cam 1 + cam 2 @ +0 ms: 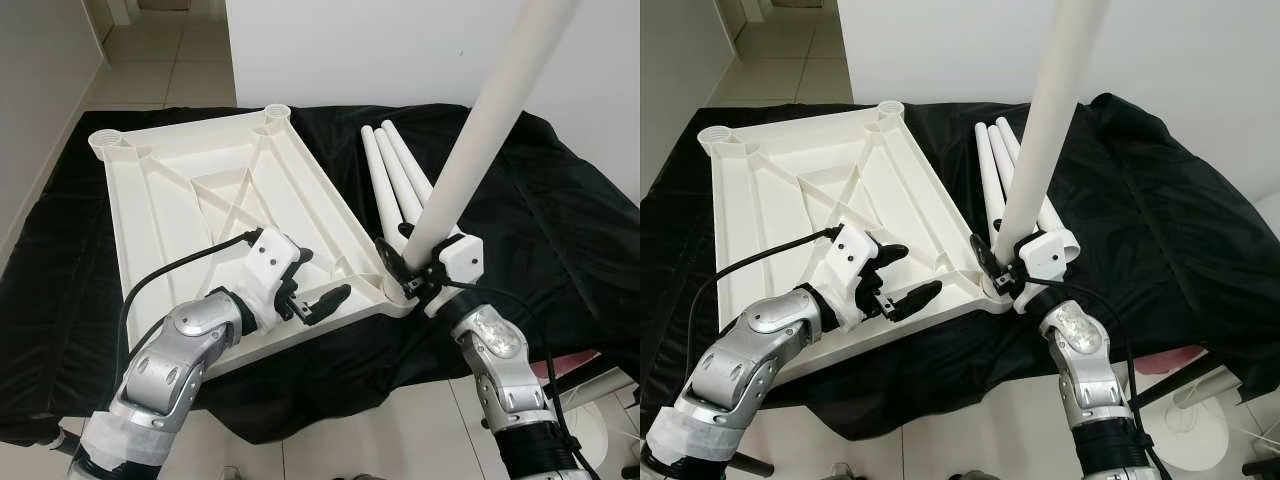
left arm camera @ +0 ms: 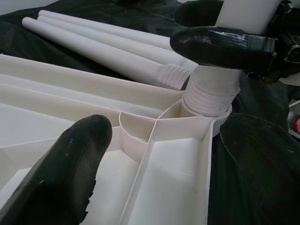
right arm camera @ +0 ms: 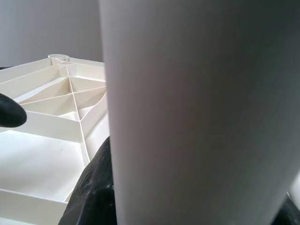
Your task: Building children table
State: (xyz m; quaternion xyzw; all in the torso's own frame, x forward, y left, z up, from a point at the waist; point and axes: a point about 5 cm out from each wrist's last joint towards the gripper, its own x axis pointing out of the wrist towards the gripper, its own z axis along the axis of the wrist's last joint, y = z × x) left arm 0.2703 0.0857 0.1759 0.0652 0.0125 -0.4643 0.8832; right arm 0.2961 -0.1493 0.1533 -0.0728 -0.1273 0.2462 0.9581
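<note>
A white plastic tabletop [image 1: 200, 190] lies upside down on a black cloth, its ribbed underside facing up. A long white table leg [image 1: 480, 130] stands tilted at the tabletop's near right corner socket [image 2: 206, 101], its threaded end only at the socket's mouth. My right gripper [image 1: 412, 272] is shut on that leg just above the socket. My left gripper [image 1: 318, 282] is open over the tabletop's near edge, a short way left of the socket, with nothing between its fingers [image 2: 75, 159]. Three more white legs [image 1: 395, 180] lie side by side on the cloth to the right of the tabletop.
The black cloth [image 1: 560, 230] covers a low surface and drapes over its edges. A white wall [image 1: 400, 50] stands behind. Tiled floor [image 1: 390, 430] shows in front. Empty corner sockets [image 1: 105, 143] sit at the tabletop's far corners.
</note>
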